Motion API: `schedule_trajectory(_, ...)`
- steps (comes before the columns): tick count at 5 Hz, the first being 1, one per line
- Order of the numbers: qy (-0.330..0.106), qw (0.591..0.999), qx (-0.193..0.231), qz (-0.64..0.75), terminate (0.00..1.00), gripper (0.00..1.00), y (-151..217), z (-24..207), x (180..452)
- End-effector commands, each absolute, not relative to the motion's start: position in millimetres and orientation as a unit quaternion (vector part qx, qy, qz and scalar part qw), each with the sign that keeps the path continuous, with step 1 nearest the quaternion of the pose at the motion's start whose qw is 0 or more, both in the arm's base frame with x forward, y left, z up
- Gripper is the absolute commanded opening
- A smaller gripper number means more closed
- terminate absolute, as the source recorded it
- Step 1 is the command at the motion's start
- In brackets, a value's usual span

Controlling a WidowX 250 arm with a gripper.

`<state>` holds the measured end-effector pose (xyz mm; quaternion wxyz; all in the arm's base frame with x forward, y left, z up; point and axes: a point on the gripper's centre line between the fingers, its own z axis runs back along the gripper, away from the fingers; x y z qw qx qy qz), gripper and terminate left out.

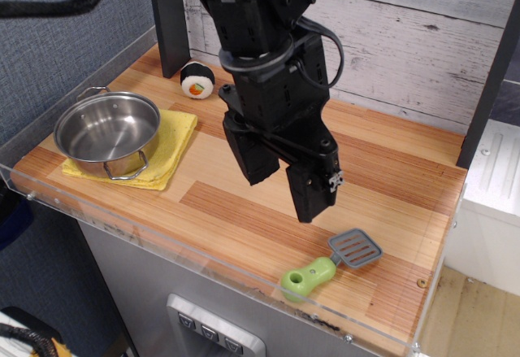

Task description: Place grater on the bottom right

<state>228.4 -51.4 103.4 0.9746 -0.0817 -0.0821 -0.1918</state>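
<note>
- The grater [330, 264] lies flat on the wooden table [390, 178] in the lower right of the frame, close to the front edge and its clear plastic lip.
- Its lime-green handle points toward the lower left, and its grey slotted head sits up and to the right of the handle.
- Nothing touches the grater; it rests alone on the wood.
- The gripper [282, 176] hangs above the middle of the table, up and to the left of the grater and clear of it.
- Its two black fingers [313, 188] point downward with an open gap between them; the jaws stand wide and hold nothing.
- The black arm rises from the gripper toward the top centre of the frame, with a cable looping at its right side.
- A steel pot [108, 132] with two wire handles sits on the left side, resting on a yellow cloth [173, 147].
- The pot looks empty inside.
- A black-and-white sushi-roll ball [197, 79] with an orange centre sits at the upper left, behind the cloth and just beside a dark post [168, 23].
- The ball stands apart from the pot and well apart from the grater.
- A whitewashed plank wall [406, 40] runs behind the table across the upper right.
</note>
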Motion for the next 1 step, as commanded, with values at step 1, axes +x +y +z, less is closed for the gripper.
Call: schedule_trajectory(1, -0.101, 0.973, -0.080, -0.194, 1.00, 1.00, -40.5, 113.8, 226.7)
